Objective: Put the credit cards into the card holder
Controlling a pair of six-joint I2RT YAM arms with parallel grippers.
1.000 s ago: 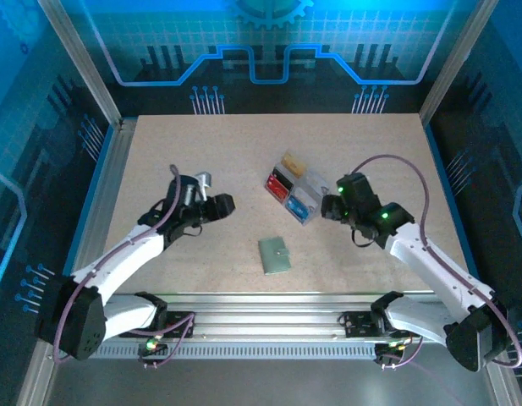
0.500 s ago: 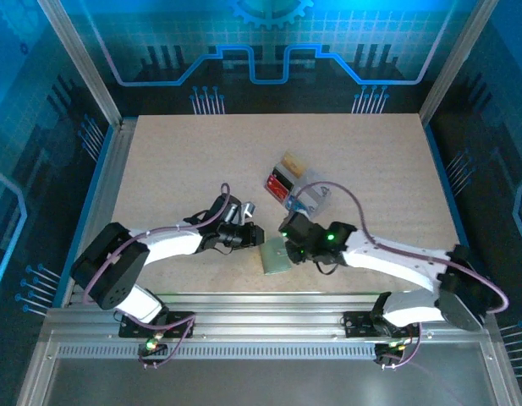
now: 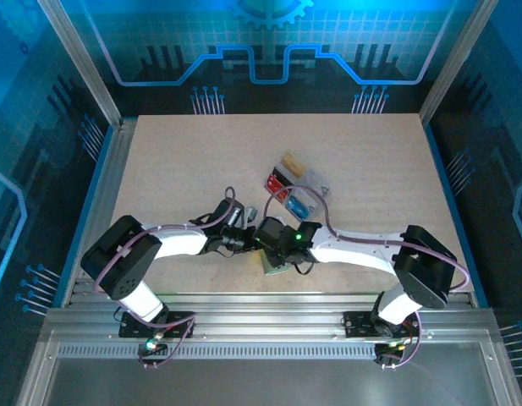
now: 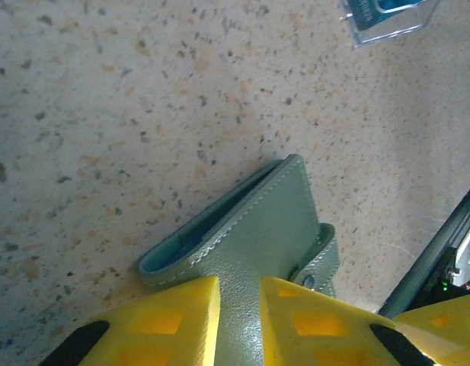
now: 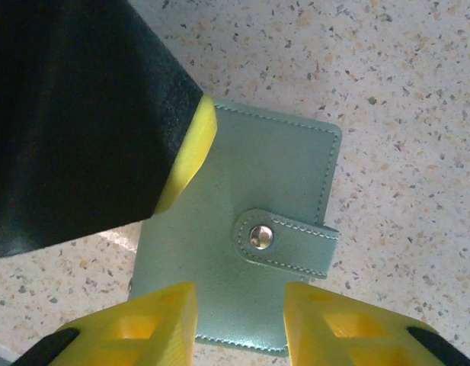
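Now, card holder: it lies on the table, closed, right under both grippers. The snap tab is buttoned, just ahead of the right fingertips.
Left gripper: jaws nearly together with green leather filling the gap. It looks pinched on the holder's edge, and the cover lip gapes a little beyond the fingers.
Right gripper: jaws part open and holding nothing. It hovers over the holder's near edge, one finger to each side of the tab's line.
Credit cards: they sit in the clear tray, beyond both grippers and well apart from them.
Risk, crowding: the left finger sits just beside the right fingers, so any sideways move could knock the two together.
Risk, slip: the left's bite is shallow and at the edge. A tug at the tab may pull the holder free or drag it across the table.
Risk, tab: it is small and flat, so the right fingers could close on the cover instead and unsnap nothing.
Risk, order: until the holder opens, no card can go in.
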